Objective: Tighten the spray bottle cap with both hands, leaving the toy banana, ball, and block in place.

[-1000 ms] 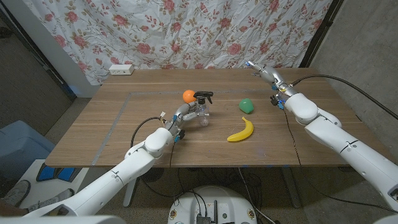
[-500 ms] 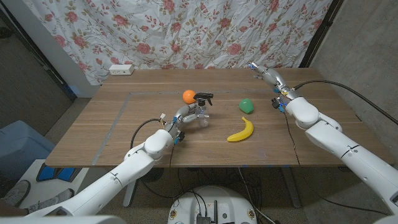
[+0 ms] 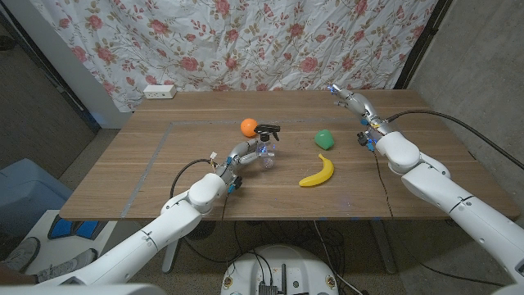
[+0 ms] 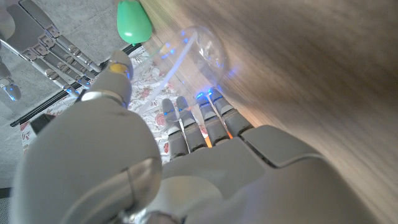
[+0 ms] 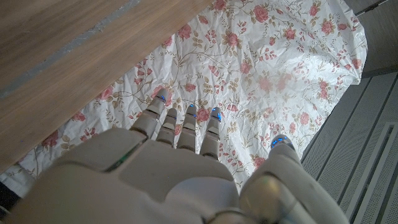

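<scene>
A clear spray bottle (image 3: 267, 150) with a black trigger head (image 3: 268, 129) stands upright at the table's middle. My left hand (image 3: 242, 154) reaches it from the near left; its fingers (image 4: 208, 109) are stretched out, tips against the bottle (image 4: 200, 51), thumb (image 4: 117, 70) off to one side. An orange ball (image 3: 248, 126) lies just behind the bottle, a green block (image 3: 325, 138) to its right, and a yellow toy banana (image 3: 318, 171) nearer the front. My right hand (image 3: 348, 100) hovers over the far right of the table, fingers (image 5: 186, 127) spread, holding nothing.
A white power strip (image 3: 160, 92) lies at the far left corner of the wooden table (image 3: 147, 180). A flowered curtain (image 3: 246, 41) hangs behind the table. A black cable (image 3: 442, 106) loops off my right arm.
My right hand has come slightly nearer and lower along the table's right side. My left arm has shifted a little; the bottle stays where it was.
</scene>
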`<state>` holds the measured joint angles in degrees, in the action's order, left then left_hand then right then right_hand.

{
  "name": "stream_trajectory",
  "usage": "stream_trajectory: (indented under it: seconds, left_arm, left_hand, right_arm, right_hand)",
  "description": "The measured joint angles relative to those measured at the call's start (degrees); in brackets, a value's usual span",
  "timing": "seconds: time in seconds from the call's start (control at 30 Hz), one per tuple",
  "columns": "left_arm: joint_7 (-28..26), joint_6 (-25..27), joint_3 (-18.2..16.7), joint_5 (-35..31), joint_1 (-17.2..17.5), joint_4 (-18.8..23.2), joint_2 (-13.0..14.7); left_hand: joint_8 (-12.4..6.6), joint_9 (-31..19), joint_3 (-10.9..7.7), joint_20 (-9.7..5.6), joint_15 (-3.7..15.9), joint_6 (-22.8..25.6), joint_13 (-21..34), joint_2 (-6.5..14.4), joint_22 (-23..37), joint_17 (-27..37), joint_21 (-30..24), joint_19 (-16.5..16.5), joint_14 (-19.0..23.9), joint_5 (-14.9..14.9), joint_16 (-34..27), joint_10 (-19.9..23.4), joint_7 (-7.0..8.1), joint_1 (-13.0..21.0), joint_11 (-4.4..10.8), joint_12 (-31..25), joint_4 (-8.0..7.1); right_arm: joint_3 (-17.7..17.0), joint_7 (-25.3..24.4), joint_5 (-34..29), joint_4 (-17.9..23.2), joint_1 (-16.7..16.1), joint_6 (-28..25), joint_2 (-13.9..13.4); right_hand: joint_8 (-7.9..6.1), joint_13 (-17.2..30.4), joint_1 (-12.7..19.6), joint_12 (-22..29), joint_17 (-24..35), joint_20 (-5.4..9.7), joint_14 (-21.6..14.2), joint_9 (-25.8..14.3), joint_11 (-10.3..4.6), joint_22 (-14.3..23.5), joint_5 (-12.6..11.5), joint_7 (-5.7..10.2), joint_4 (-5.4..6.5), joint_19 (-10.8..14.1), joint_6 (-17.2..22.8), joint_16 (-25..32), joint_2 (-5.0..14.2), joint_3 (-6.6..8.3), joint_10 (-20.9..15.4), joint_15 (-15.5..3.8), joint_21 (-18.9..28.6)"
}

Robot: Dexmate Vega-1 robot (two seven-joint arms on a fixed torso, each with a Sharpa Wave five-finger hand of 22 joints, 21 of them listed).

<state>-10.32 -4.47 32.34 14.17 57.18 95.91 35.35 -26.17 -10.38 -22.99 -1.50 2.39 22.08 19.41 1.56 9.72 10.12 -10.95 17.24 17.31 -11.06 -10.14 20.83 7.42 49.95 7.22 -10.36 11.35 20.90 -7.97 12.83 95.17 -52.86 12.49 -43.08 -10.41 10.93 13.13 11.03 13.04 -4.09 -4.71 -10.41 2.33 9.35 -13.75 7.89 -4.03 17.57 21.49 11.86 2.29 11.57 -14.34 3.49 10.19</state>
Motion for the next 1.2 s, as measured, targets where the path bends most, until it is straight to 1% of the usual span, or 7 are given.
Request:
stream_trajectory:
  seconds: [0.07,0.1,0.17,0.27,0.63,0.9,1.2]
  left_arm:
    - [0.00,0.12,-0.10,0.04,0.12,0.20,0.18]
    - [0.01,0.22,-0.13,0.09,0.15,0.26,0.21]
    - [0.03,0.30,-0.26,0.15,0.24,0.48,0.37]
    - [0.05,0.37,-0.33,0.21,0.28,0.66,0.53]
    - [1.18,1.06,-0.41,0.86,0.10,1.00,1.10]
    - [1.85,1.52,-0.41,1.41,-0.08,1.09,1.51]
    - [3.31,2.03,-0.59,2.79,-0.28,1.09,2.12]
  left_hand:
    - [1.87,0.26,0.28,0.14,-0.08,-1.32,-1.18,0.15,0.00,-0.08,0.00,-0.63,-2.28,0.00,0.00,-2.36,1.17,0.14,-0.35,0.00,-0.29]
    - [2.76,0.27,-0.17,0.20,-0.14,-2.40,-1.71,0.38,0.00,-0.21,0.00,-0.68,-3.03,0.00,0.00,-3.20,1.30,-0.09,-0.50,0.00,-1.02]
    - [3.79,0.27,-0.52,0.07,-0.15,-3.50,-2.28,0.35,0.00,-0.26,0.00,-1.15,-3.87,0.00,0.00,-4.06,1.58,-0.11,-0.63,0.00,-1.39]
    - [4.87,0.27,-0.36,0.25,-0.20,-4.34,-2.97,0.24,0.00,-0.26,0.27,-2.04,-4.78,-0.01,0.00,-4.72,1.35,-0.22,-0.55,0.00,-1.70]
    - [9.80,0.27,0.58,0.13,-0.17,-8.21,-6.17,-1.00,-0.13,-0.53,0.43,-5.20,-11.26,-0.02,0.61,-9.56,1.17,-1.24,-1.31,0.00,-1.88]
    - [12.77,0.37,1.34,-0.66,-0.55,-10.65,-8.08,-1.81,-0.13,-0.52,1.07,-9.72,-15.49,-0.02,0.61,-13.95,-0.27,-1.94,-0.99,0.21,-1.75]
    - [15.10,0.37,2.77,-0.48,-0.39,-15.67,-9.03,-3.82,-0.13,-0.52,1.21,-13.79,-19.40,0.01,0.61,-18.17,-2.43,-2.44,-2.32,0.21,-1.73]
  right_arm:
    - [0.00,-0.01,0.01,0.06,-0.10,-0.05,-0.02]
    - [0.00,-0.01,0.01,0.07,-0.11,-0.06,-0.02]
    - [0.00,-0.01,0.01,0.12,-0.16,-0.19,-0.08]
    - [0.00,-0.01,0.01,0.14,-0.18,-0.25,-0.09]
    - [0.26,-0.20,-0.29,-0.01,-0.19,-0.39,-0.05]
    - [0.36,-0.43,-0.38,-0.22,-0.19,-0.65,0.00]
    - [0.53,-0.52,-0.48,-0.67,0.01,-0.97,0.09]
  right_hand:
    - [0.00,0.00,0.00,0.00,0.00,0.00,-0.24,0.00,0.00,0.00,0.01,0.00,0.00,0.00,0.00,0.00,0.00,0.00,0.00,0.23,0.00]
    - [0.00,0.00,0.00,0.00,0.00,0.00,-0.32,0.00,0.00,0.00,0.01,0.02,0.00,0.00,0.02,0.00,0.00,0.00,0.00,0.32,0.00]
    - [0.00,0.00,0.00,0.00,0.00,0.00,-0.32,0.00,0.00,0.00,0.01,0.32,0.00,0.00,0.31,0.00,0.00,0.00,0.00,0.32,0.00]
    - [-0.41,0.00,0.00,0.00,0.00,0.00,-0.32,0.00,0.00,0.00,0.01,0.02,0.00,0.00,0.61,0.00,0.00,0.00,0.00,0.32,0.00]
    - [-0.41,0.00,0.00,0.00,0.01,0.00,-0.32,0.00,-0.19,0.00,0.01,0.31,0.00,0.00,0.93,0.00,0.00,0.00,-0.20,0.31,0.00]
    - [-0.40,0.00,0.00,0.00,-0.20,0.00,-0.62,-0.01,-0.19,0.00,0.01,0.31,0.00,0.01,0.92,0.01,0.00,0.00,-0.19,0.62,0.00]
    - [-0.40,0.01,0.00,0.00,-0.27,0.00,-0.61,-0.01,-0.19,0.01,0.01,0.31,0.00,0.01,0.92,0.01,-0.01,0.00,-0.19,0.63,0.00]
